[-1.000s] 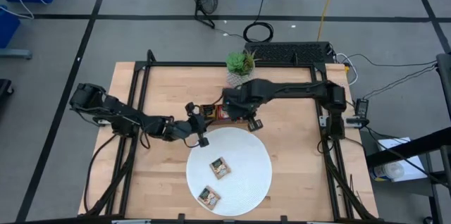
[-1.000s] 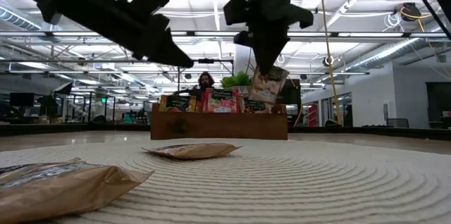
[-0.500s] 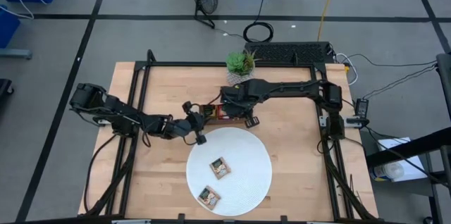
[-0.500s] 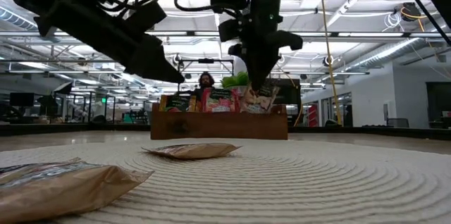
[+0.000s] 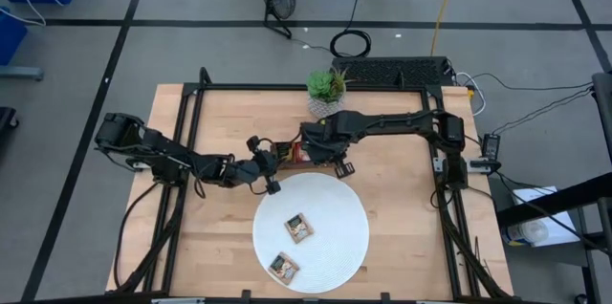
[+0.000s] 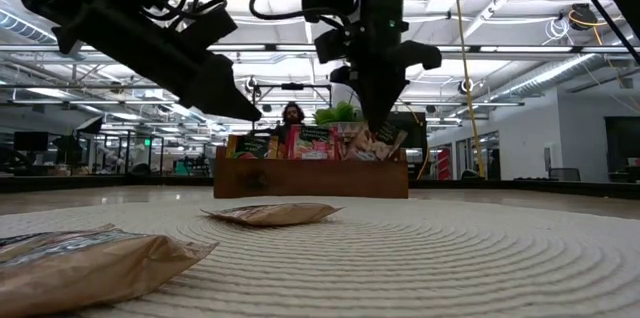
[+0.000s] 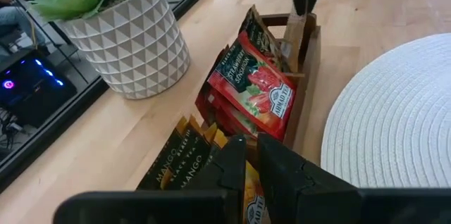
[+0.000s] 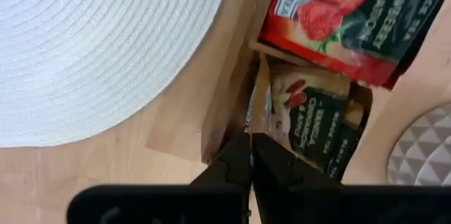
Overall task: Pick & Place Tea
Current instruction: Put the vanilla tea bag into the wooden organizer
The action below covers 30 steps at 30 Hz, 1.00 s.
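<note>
A brown wooden tray (image 5: 287,151) near the table's far side holds upright tea sachets: orange ones (image 7: 180,160) at its left end and red ones (image 7: 257,90) in the middle. My right gripper (image 8: 249,143) points down over the tray's right end compartment, shut on a tan sachet with dark green print (image 8: 303,122). My left gripper (image 7: 251,146) hovers slightly open just above the orange sachets and touches nothing. Two more sachets (image 5: 299,228) (image 5: 283,265) lie flat on the white round plate (image 5: 335,208). My right gripper pinches the tan sachet's upper edge (image 8: 252,122) between its two fingers, coming from above and pointing down. The sachet (image 6: 388,140) leans tilted below the fingers, its lower part inside the tray's right end compartment (image 7: 310,55).
A potted plant in a white patterned pot (image 5: 325,94) stands just behind the tray. The plate lies close in front of the tray, toward the near edge. Bare wood lies to the left and right of the plate.
My right gripper has gone down with the tan sachet. The sachet hung clear above the tray before; now its lower part sits in the right end compartment and it leans tilted.
</note>
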### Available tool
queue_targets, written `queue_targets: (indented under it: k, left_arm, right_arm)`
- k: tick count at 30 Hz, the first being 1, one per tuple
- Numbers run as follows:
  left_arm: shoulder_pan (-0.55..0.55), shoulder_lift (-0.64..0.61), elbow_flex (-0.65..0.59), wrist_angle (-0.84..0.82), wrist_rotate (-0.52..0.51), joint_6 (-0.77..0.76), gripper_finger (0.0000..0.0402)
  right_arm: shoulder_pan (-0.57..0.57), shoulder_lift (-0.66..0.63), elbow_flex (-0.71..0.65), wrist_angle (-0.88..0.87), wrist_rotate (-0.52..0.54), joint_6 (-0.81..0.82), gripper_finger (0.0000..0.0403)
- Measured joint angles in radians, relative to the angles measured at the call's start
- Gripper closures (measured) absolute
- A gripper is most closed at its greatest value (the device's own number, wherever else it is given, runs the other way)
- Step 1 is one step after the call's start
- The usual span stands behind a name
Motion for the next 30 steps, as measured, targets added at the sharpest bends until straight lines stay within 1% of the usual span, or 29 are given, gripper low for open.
queue_targets:
  k: [3,7,15,20,24,30]
  left_arm:
    - [0.0,0.0,0.0,0.0,0.0,-0.001,0.0357]
    - [0.0,0.0,0.0,0.005,0.0,-0.003,0.0357]
    - [0.0,0.0,0.0,0.014,0.0,-0.003,0.0357]
    - [0.0,0.0,0.0,0.014,0.0,-0.003,0.0357]
    - [0.0,0.0,0.0,0.012,0.0,-0.007,0.0357]
    - [0.0,0.0,0.0,0.011,0.0,-0.008,0.0357]
  right_arm:
    - [-0.001,0.0,0.0,-0.025,0.008,0.014,0.0403]
    - [-0.001,0.0,0.0,-0.012,0.031,0.014,0.0403]
    - [-0.003,0.017,-0.002,0.055,0.027,0.009,0.0403]
    - [-0.003,0.037,-0.028,0.117,0.035,0.02,0.0403]
    - [0.001,0.033,-0.047,0.178,0.103,0.05,0.0403]
    - [0.029,0.017,-0.049,0.205,0.18,0.067,0.0395]
